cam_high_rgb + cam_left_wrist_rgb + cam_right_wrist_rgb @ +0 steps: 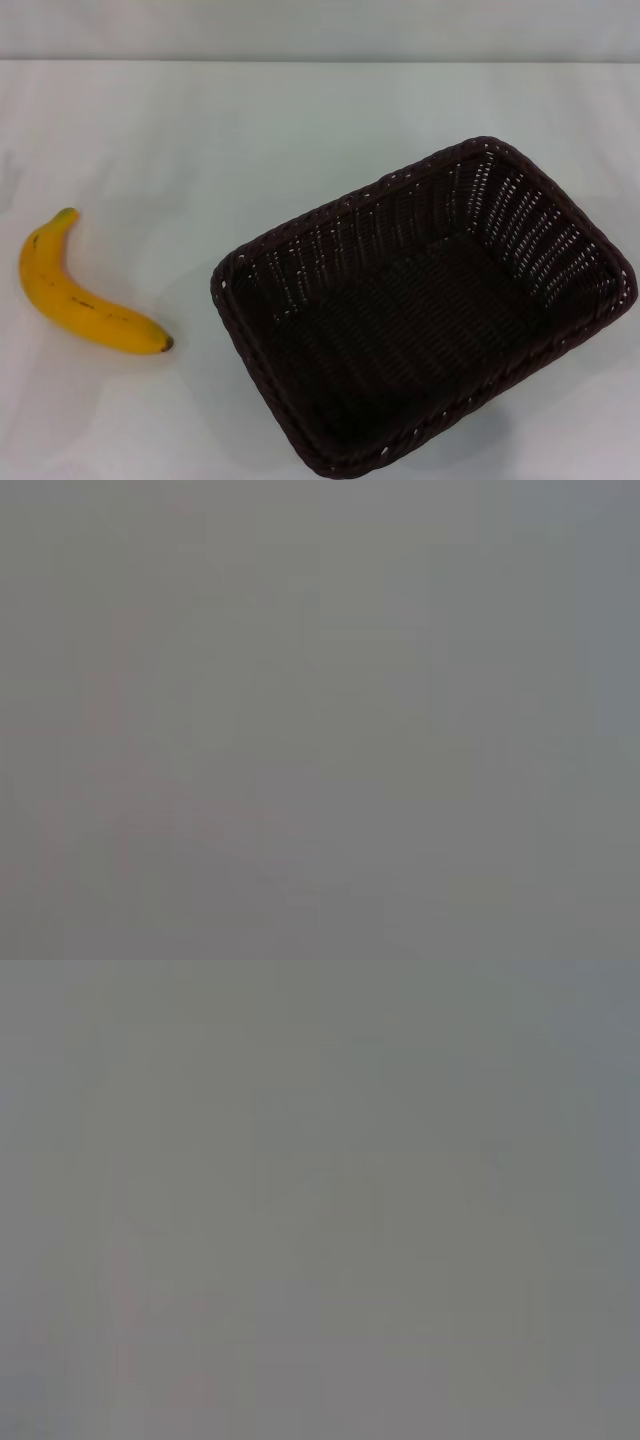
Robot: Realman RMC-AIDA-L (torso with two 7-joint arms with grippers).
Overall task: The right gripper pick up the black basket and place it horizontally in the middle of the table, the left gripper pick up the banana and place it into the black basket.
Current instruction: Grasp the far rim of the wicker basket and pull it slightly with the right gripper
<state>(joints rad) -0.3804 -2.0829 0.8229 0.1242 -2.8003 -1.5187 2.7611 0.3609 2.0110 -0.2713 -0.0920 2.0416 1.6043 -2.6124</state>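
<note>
The black basket (425,310) is a large dark woven rectangle that sits on the white table (250,130) at the right of the head view, turned at a slant with one corner toward the front edge. It holds nothing. The banana (80,295) lies flat on the table at the far left, apart from the basket, its greenish stem tip toward the back and its dark end toward the basket. Neither gripper shows in the head view. Both wrist views show only a plain grey field with nothing to make out.
The table's far edge (320,60) runs across the top of the head view, with a pale wall behind it. Bare tabletop lies between the banana and the basket and behind both.
</note>
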